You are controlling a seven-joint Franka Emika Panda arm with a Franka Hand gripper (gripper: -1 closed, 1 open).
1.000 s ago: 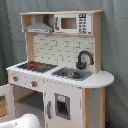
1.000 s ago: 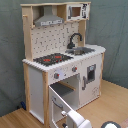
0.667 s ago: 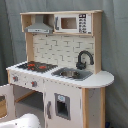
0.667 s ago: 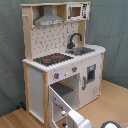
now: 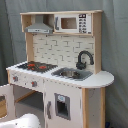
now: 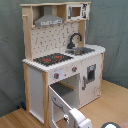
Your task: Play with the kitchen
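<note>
White-and-wood kitchen (image 6: 60,60) has its oven door (image 6: 62,102) swung open already, while the gripper (image 6: 75,117), finger state impossible to tell, sits low beside it.

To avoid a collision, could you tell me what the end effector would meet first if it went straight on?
Likely the open oven door: in the second exterior view the end effector sits right by its edge, facing the kitchen. Depth is unclear.
</note>
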